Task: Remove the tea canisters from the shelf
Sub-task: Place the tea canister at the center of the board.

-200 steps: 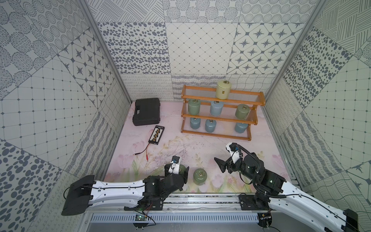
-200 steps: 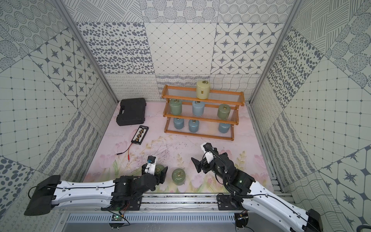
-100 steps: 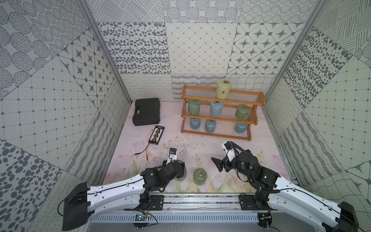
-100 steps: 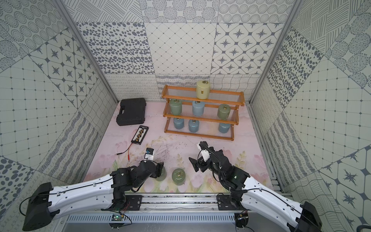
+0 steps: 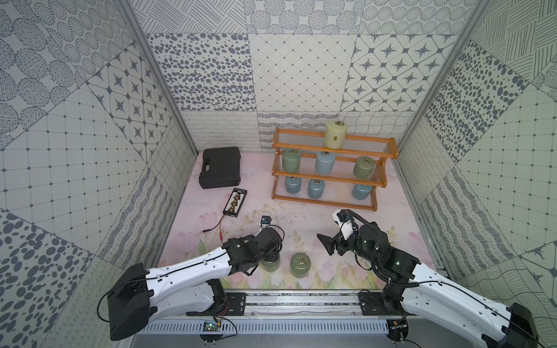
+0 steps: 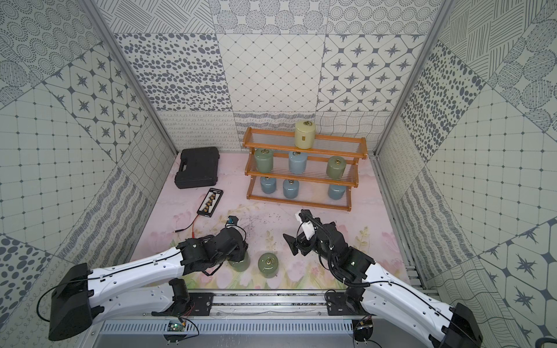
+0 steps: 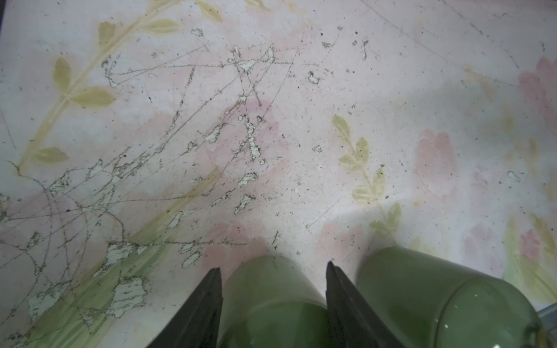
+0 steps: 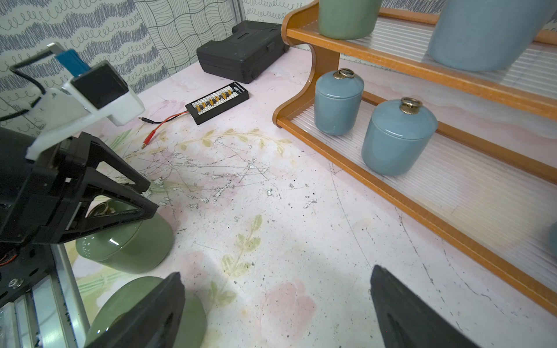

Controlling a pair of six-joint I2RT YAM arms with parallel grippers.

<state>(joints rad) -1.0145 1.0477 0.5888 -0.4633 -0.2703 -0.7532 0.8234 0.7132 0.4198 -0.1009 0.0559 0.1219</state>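
Though top views hide it, left tool (image 7: 273, 266) straddling sage canister (image 7: 271, 301), wrist view

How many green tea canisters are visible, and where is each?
4 green canisters. On the shelf, middle tier: one at the left end, one near the right end. On the table: one between the jaws of the left gripper, one beside it. None appears hidden.

Both top views look down from high behind the arms (image 5: 187, 271); wrist cameras peer closely past the left claw (image 7: 272, 266) and right claw (image 8: 276, 271), sharing two green canisters (image 7: 422, 289) (image 8: 129, 250).
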